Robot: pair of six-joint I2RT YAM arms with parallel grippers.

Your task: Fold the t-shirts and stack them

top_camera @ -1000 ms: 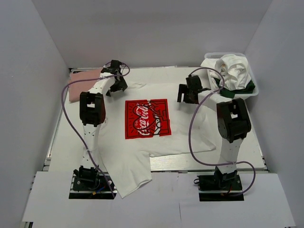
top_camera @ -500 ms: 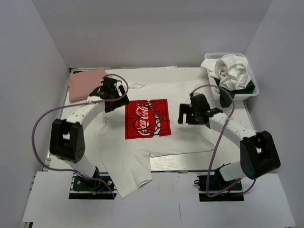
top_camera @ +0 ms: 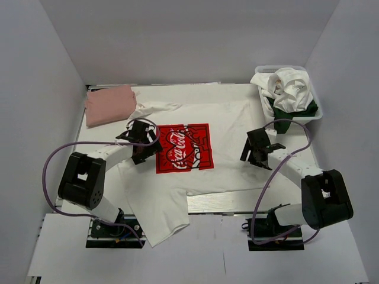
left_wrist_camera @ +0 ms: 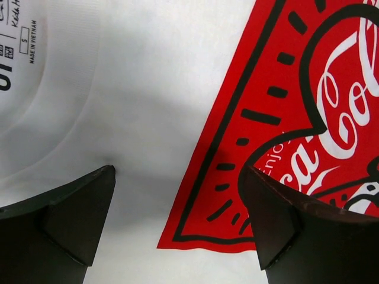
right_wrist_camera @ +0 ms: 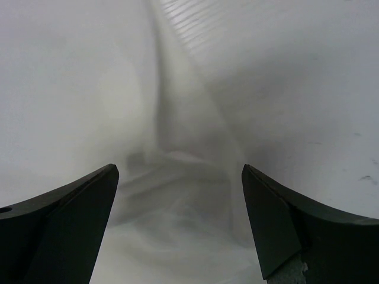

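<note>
A large white t-shirt (top_camera: 231, 127) with a red square Coca-Cola print (top_camera: 183, 147) lies spread on the table. My left gripper (top_camera: 144, 146) is open and low over the print's left edge; the left wrist view shows the print's corner (left_wrist_camera: 213, 231) between its fingers. My right gripper (top_camera: 256, 152) is open and low over the shirt's right edge; the right wrist view shows a white cloth fold (right_wrist_camera: 177, 171) between its fingers. A folded salmon-pink shirt (top_camera: 108, 105) lies at the back left.
A white mesh basket (top_camera: 314, 114) at the back right holds crumpled white (top_camera: 287, 89) and dark green (top_camera: 283, 122) shirts. The spread shirt's lower left part (top_camera: 160, 225) hangs over the table's near edge. Grey walls close in the sides.
Both arms have drawn back toward their bases. The left gripper moved from the shirt's back left sleeve to the print's left edge; the right moved from the shirt's upper right to its right edge.
</note>
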